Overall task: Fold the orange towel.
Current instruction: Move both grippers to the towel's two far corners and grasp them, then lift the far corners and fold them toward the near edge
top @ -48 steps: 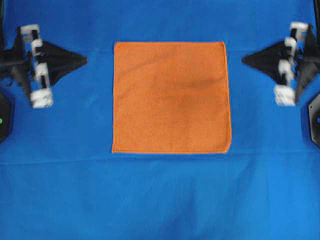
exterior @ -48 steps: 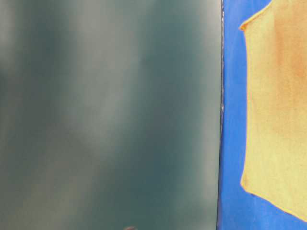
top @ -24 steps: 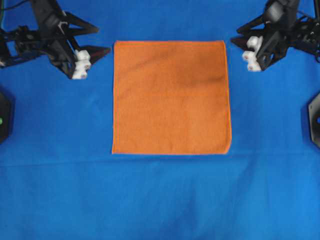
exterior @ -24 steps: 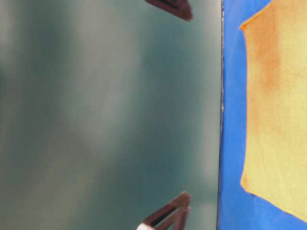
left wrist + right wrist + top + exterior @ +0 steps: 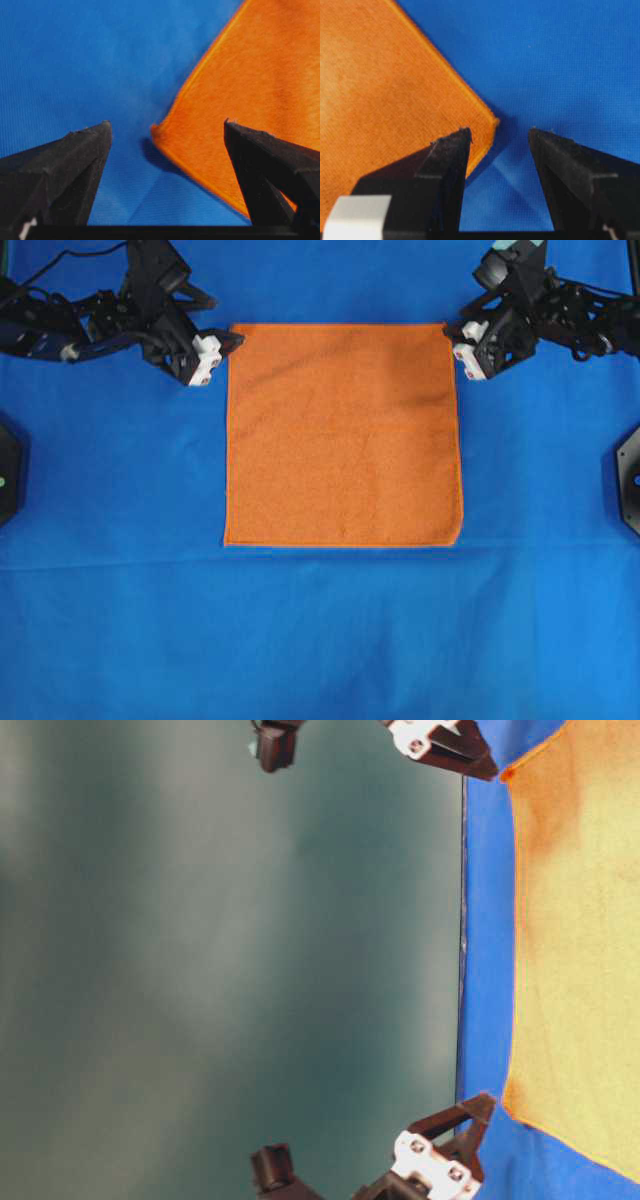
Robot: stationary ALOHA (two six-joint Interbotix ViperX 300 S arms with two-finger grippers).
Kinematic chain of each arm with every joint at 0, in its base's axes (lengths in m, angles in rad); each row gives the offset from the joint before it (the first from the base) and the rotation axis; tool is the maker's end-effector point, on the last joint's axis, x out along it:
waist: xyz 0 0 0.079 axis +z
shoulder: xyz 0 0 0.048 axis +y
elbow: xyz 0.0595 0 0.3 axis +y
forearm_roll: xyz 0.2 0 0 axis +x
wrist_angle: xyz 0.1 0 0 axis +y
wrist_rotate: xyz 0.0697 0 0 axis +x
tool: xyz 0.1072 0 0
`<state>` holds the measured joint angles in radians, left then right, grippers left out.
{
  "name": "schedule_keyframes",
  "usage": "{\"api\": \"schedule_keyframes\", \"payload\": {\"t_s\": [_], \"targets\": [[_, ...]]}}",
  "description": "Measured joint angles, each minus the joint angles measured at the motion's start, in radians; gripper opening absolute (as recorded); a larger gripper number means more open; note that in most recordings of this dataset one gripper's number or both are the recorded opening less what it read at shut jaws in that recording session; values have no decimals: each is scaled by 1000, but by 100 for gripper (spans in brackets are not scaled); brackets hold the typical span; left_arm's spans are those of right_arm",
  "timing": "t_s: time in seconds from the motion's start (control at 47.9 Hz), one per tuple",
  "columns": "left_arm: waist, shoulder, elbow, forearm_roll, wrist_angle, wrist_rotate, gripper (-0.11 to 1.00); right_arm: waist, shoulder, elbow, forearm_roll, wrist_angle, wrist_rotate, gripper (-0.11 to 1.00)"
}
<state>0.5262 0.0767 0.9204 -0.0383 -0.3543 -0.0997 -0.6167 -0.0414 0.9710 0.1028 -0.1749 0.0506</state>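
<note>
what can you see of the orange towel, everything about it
The orange towel is a bright orange square of fine, terry-like cloth with a thin stitched hem. It lies flat and unfolded on the blue table cover. The left end effector and right end effector, both open, straddle its two far corners; neither has closed on it.

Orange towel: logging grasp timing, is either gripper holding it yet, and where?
Nothing held. The left gripper and right gripper are open, each straddling a corner of the orange towel.
</note>
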Motion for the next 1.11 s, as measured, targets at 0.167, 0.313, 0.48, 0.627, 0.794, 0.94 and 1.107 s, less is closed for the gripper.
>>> {"api": "schedule_keyframes", "payload": {"t_s": [0.167, 0.313, 0.48, 0.627, 0.794, 0.94, 1.107], "targets": [[0, 69, -11, 0, -31, 0, 85, -3, 57, -5, 3, -38, 0, 55], [3, 120, -31, 2, -49, 3, 80, -9, 98, -5, 17, -74, -2, 54], [11, 130, -43, 0, -48, 5, 50, -11, 109, -8, 20, -89, 2, 34], [11, 132, -41, 0, -41, 11, 13, -11, 110, -8, 20, -83, 2, 2], [5, 129, -44, 6, -23, 12, 2, -11, 109, -8, 20, -80, 0, 2], [0, 118, -38, 6, -15, 14, 2, -11, 110, -9, 21, -80, 0, 2], [-6, 89, -37, 8, 5, 35, 2, -11, 106, -8, 25, -78, 3, 2]]}}
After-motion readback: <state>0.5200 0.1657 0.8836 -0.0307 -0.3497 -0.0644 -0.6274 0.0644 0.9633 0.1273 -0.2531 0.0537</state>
